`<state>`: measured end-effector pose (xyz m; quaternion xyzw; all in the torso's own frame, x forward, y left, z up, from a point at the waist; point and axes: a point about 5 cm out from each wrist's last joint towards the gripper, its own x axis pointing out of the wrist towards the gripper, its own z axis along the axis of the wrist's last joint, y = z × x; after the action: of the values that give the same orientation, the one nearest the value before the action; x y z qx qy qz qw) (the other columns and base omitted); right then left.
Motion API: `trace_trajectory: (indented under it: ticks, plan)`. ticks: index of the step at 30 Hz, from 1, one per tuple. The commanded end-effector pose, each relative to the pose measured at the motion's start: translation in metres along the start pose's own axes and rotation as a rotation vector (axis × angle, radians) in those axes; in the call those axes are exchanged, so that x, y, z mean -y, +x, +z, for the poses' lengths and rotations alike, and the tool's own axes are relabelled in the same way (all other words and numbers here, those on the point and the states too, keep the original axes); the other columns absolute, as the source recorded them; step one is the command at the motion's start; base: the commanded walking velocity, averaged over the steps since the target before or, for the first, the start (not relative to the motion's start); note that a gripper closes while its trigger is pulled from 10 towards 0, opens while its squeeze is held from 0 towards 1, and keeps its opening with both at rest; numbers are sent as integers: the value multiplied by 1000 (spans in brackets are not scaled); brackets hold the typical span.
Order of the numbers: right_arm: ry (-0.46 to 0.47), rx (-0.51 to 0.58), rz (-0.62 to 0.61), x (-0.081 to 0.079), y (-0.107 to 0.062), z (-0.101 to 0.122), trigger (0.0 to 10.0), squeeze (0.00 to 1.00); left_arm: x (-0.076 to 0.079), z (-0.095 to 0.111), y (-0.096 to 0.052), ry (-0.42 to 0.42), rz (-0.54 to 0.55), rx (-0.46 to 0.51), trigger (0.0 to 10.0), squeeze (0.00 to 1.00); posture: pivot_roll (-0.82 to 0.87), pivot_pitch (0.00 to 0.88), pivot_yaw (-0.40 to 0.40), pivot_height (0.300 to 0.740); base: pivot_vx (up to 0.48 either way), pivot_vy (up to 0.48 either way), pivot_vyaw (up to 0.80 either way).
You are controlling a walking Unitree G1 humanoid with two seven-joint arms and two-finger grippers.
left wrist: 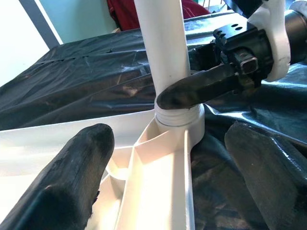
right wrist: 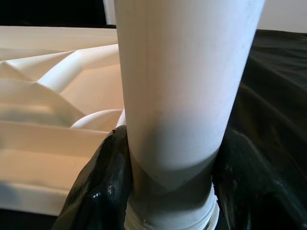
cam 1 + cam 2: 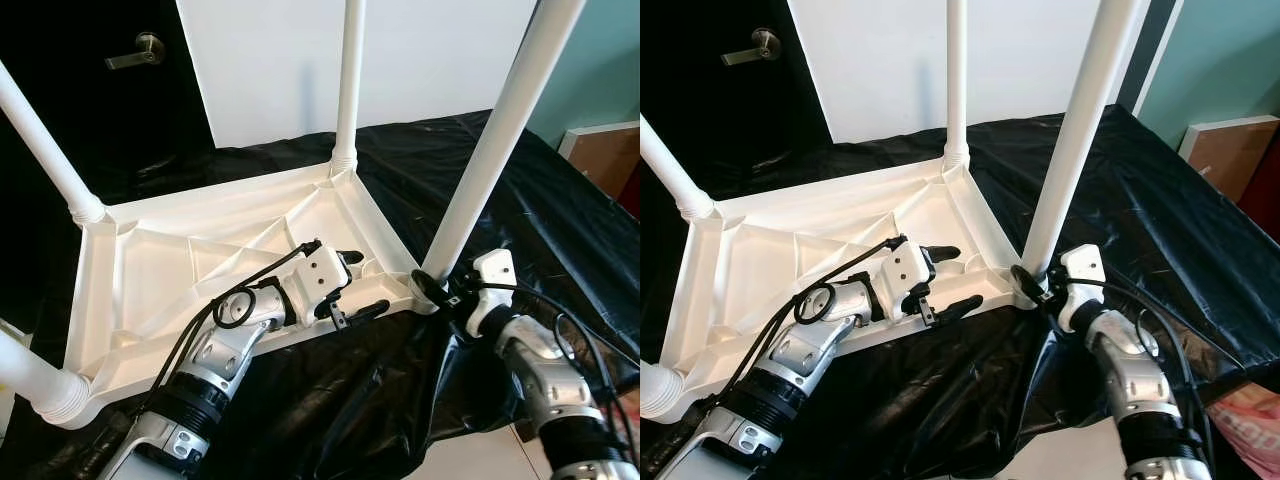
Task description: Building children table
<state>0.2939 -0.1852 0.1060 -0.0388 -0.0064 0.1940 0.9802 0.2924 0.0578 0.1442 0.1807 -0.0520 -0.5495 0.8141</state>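
An upturned white plastic table (image 3: 160, 270) lies on a black sheet (image 3: 560, 230), its legs pointing up. My right gripper (image 3: 432, 288) is shut on the base of the near right leg (image 3: 490, 150), just above its threaded collar. In the right wrist view both black fingers (image 2: 103, 182) press against that leg (image 2: 177, 86). My left gripper (image 3: 370, 282) is open and straddles the table's near rim, a little left of that corner. One finger is inside the frame and one outside. The left wrist view looks along its fingers (image 1: 81, 167) at the leg (image 1: 163, 48).
The other legs stand at the far corner (image 3: 348, 80), the far left (image 3: 40, 150) and the near left (image 3: 30, 375). A dark door with a lever handle (image 3: 135, 50) is behind on the left. A wooden board (image 3: 605, 150) leans at the right, and pale floor (image 3: 470, 460) shows below the sheet.
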Motion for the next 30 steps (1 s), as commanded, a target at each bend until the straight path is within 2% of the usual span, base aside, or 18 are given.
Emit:
trace_trajectory:
  ticks: [1, 2, 5, 6, 9, 15, 18, 30]
  plan:
    - [23, -38, -110, -1, -2, -10, 10000, 0, 3, -5, -2, -12, -12, -14, 10000, 0, -32, 1, 10, 740, 0, 0, 0]
    - [23, -38, -110, -1, -2, -10, 10000, 0, 3, -5, -2, -12, -12, -14, 10000, 0, -32, 1, 10, 740, 0, 0, 0]
    - [68, -41, -235, -12, 1, -12, 10000, 0, 5, -6, -2, -19, -12, -15, 10000, 0, -29, 3, 10, 740, 0, 0, 0]
    - [68, -41, -235, -12, 1, -12, 10000, 0, 5, -6, -2, -19, -12, -15, 10000, 0, -29, 3, 10, 740, 0, 0, 0]
    - [91, -80, -392, -23, 4, -17, 10000, 0, 5, -7, -2, -19, -13, -17, 10000, 0, -26, 3, 4, 740, 0, 0, 0]
    - [106, -92, -571, -26, 4, -19, 10000, 0, 4, -6, -2, -18, -7, -16, 10000, 0, -23, 0, 0, 740, 0, 0, 0]
    - [121, -74, -545, -35, 10, -15, 10000, 0, 4, -5, -1, -17, -6, -12, 10000, 0, -28, 0, 0, 740, 0, 0, 0]
    - [106, -57, -539, -39, 12, -8, 10000, 0, 3, -4, 0, -14, -8, -8, 10000, 0, -28, 0, -5, 740, 0, 0, 0]
